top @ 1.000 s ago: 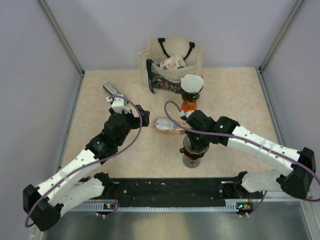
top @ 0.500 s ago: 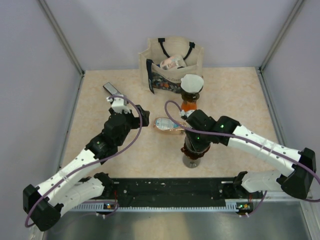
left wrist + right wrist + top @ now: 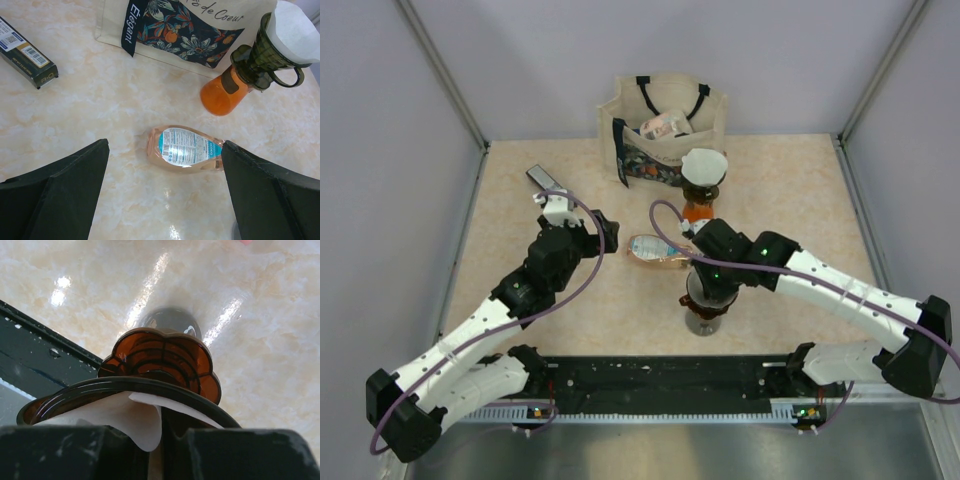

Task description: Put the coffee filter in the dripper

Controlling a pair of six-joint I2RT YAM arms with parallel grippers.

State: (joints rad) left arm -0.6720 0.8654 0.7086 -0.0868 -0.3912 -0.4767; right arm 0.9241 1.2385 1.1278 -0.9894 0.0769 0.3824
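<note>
R end effector (image 3: 161,437) is down over the brown dripper (image 3: 160,360), which stands on the bench (image 3: 790,180) nr the front edge, approx centre. Its fingers are clenched almost together on a fold of the white coffee filter (image 3: 120,415). The filter sits inside the dripper, paper lying just under the dark rim on the side nearest the wrist cam, and the pinched fold sticks up btwn the fingers. The rest of the filter is hidden by the fingers, so can't tell how flat it lies. L end effector (image 3: 165,146) is released, jaws spread wide w/ nothing btwn them, held above the bench on the L side and aimed twd the middle. Below it, a clear bottle (image 3: 182,149) w/ a blue label lies on its side. Behind that is an orange carafe (image 3: 220,92) w/ a green dripper (image 3: 260,55) on top. Tote bag (image 3: 712,110) w/ a floral pocket stands at the back. Dark box (image 3: 27,56) lies flat at back L, well apart from the bottle.
</note>
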